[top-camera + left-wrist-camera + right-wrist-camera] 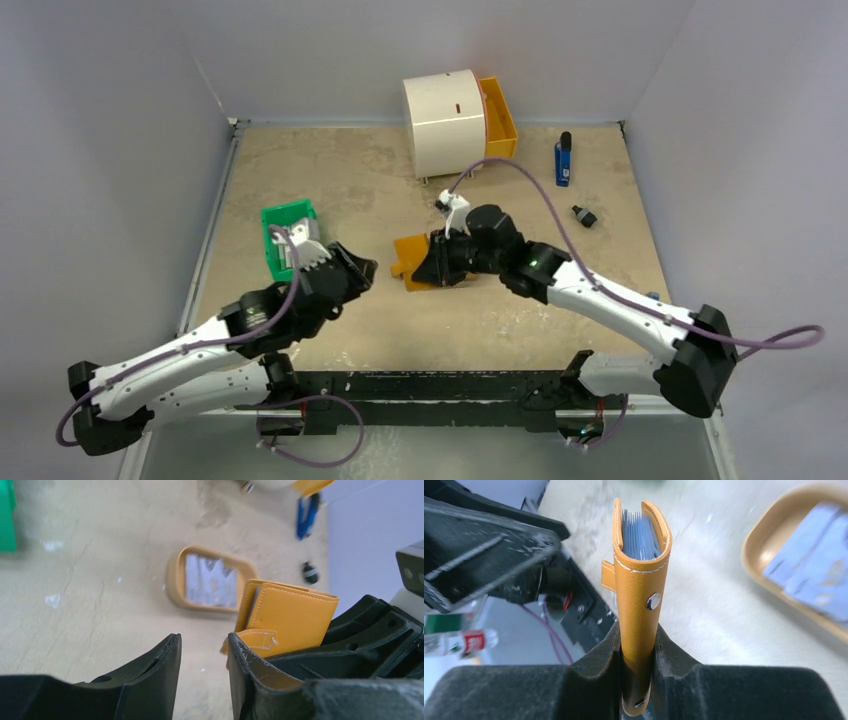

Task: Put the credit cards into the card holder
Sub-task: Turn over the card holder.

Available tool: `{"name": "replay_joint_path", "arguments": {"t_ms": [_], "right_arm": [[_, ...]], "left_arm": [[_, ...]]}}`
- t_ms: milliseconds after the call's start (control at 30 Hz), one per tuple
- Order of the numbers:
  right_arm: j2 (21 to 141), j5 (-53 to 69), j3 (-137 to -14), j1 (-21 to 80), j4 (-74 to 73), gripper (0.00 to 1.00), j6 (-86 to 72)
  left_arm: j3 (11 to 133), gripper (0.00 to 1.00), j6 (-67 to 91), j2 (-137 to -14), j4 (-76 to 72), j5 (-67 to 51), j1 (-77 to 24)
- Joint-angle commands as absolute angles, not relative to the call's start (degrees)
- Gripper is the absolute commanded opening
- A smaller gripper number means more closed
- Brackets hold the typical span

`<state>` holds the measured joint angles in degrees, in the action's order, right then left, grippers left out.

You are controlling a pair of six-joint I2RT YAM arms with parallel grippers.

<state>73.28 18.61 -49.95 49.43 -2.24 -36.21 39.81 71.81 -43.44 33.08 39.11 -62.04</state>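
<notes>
**While right jaws clamp the card holder, left jaws stand open**

Seen from the right wrist, the right jaws are closed on the lower end of the tan card holder [639, 590]. It sticks straight out from between them, with its snap stud facing the camera. Grey-blue leaves show in its far open edge; can't tell if they are cards or sleeves.

Left jaws gape apart with nothing between them, only bare counter [100, 605] in the gap. The card holder sits just right of the left jaws, partly hidden behind one finger, so contact is unclear.

The credit cards [211, 580] lie flat in an oval tan tray [172, 577] on the counter. The tray is ahead of the left jaws and clear of them. From the right wrist the tray is up and to the right of the right jaws, and blurred. A green bin [288, 235] sits off to the left of the left jaws.
</notes>
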Motion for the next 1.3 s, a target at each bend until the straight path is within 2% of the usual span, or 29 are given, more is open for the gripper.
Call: {"name": "replay_joint_path", "arguments": {"t_ms": [0,67,167,233,333,433,533,667,833,1033,1267], "right_arm": [[67.54,2.88,-63.56,49.31,-21.33,0.00,-16.65],[66.68,-3.74,-69.91,49.37,-23.73,0.00,-9.72],[64.09,-14.18,-73.52,50.00,-19.35,0.00,3.17],[62.03,-21.07,-73.78,50.89,-11.90,0.00,13.02],[61.44,-30.60,-74.37,52.65,-2.60,0.00,29.38],[61.68,-40.34,-70.27,54.65,14.99,0.00,48.75],[61.78,-42.37,-63.04,57.14,37.83,0.00,70.75],[61.76,-38.59,-54.92,59.85,54.90,0.00,91.90],[60.85,-36.45,-51.66,62.53,56.47,0.00,95.85],[63.44,-35.80,-49.10,66.60,61.46,0.00,101.78],[65.99,-34.96,-49.19,69.08,65.15,0.00,105.04]], "left_arm": [[51.75,0.39,63.17,-40.94,41.66,48.26,-61.99],[56.11,0.41,59.72,-40.47,38.64,50.76,-61.97],[59.01,0.50,53.19,-39.77,28.56,51.65,-62.01],[60.48,0.61,50.12,-40.06,21.39,49.91,-61.96],[64.21,0.65,46.92,-42.63,14.40,44.03,-61.96],[69.63,0.68,45.55,-47.69,13.20,39.13,-62.01],[73.96,0.70,43.96,-51.76,13.20,35.44,-61.96],[77.13,0.70,42.79,-54.55,11.25,33.85,-61.96],[77.92,0.70,43.05,-55.36,6.00,31.76,-62.01],[81.33,0.72,43.91,-58.52,12.48,33.93,-61.96],[81.06,0.75,45.69,-59.86,10.41,30.61,-61.96]]}}
